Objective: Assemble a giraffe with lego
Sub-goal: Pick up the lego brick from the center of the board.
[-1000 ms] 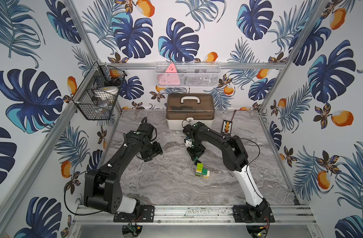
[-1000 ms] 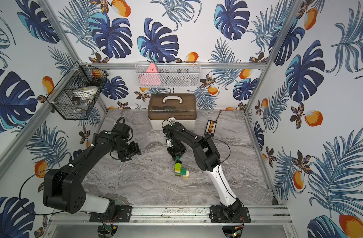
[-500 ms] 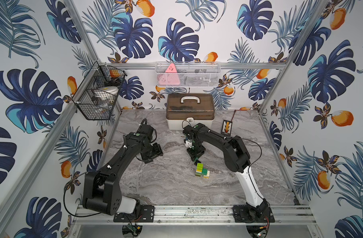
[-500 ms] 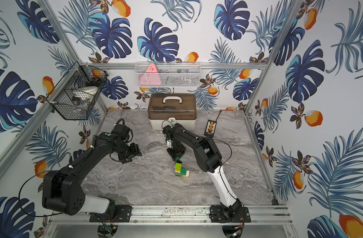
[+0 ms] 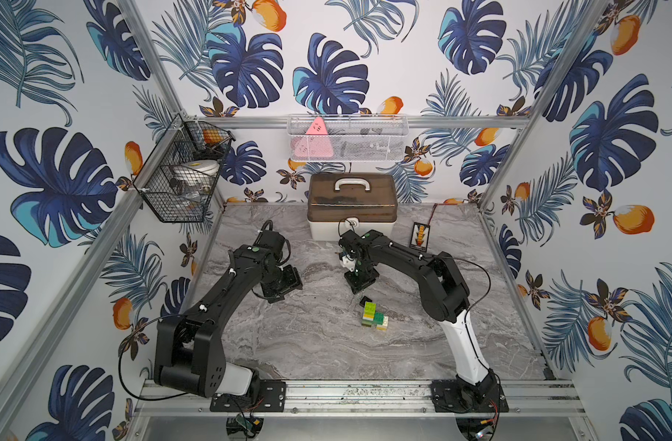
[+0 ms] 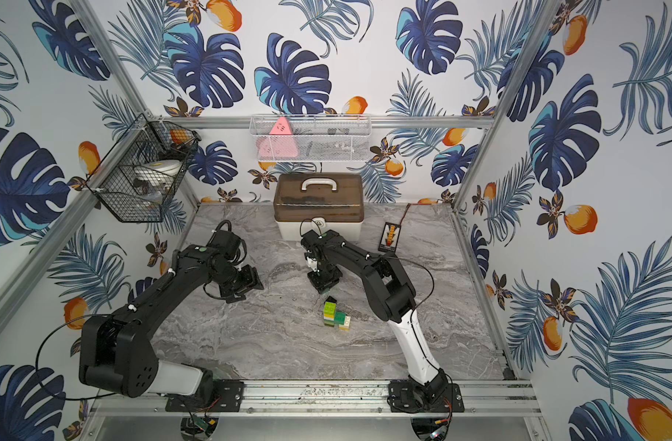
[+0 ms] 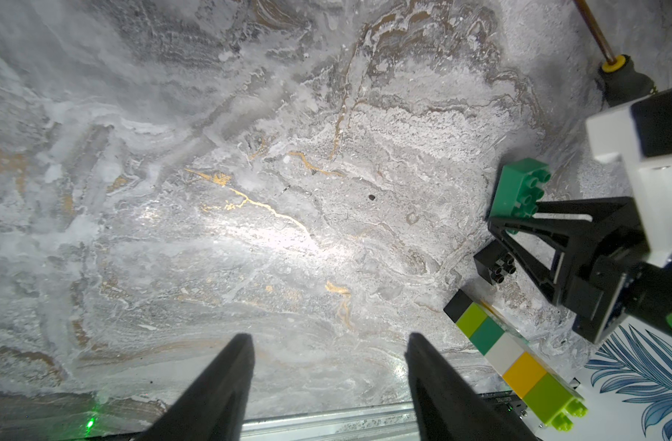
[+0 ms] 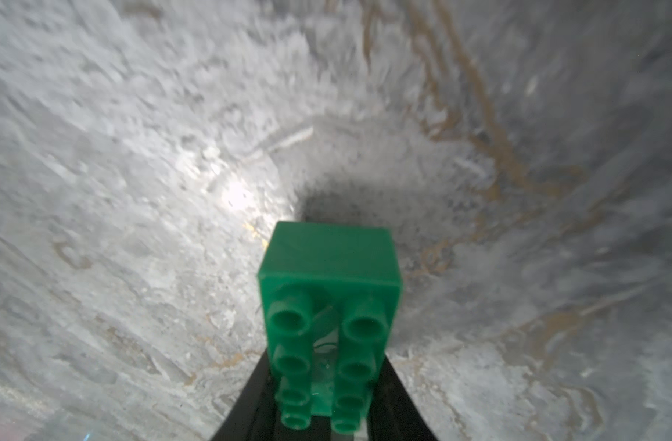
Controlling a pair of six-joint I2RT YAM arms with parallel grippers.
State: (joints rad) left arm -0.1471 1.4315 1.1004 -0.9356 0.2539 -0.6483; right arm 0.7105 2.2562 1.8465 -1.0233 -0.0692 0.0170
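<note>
Grey marble table (image 5: 307,343), nothing fancy. Right fingers (image 8: 250,416) were clamped on a dark green brick (image 8: 328,275), left fingers (image 7: 219,389) hung apart, empty. The giraffe (image 7: 513,359) stood upright just nearby. I'd square the studs up and brace that column before pressing.

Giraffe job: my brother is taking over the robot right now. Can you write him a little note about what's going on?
Left fingers: open, empty, over the bare table.
Right fingers: shut on a long green brick, close above the table.
The column stands upright on the table near the right fingers, with a loose black brick beside it.
Done: the column is joined (black, lime, green, white, yellow, lime).
Left: probably fit the green brick and the black brick onto the column. No other loose bricks are in view.
</note>
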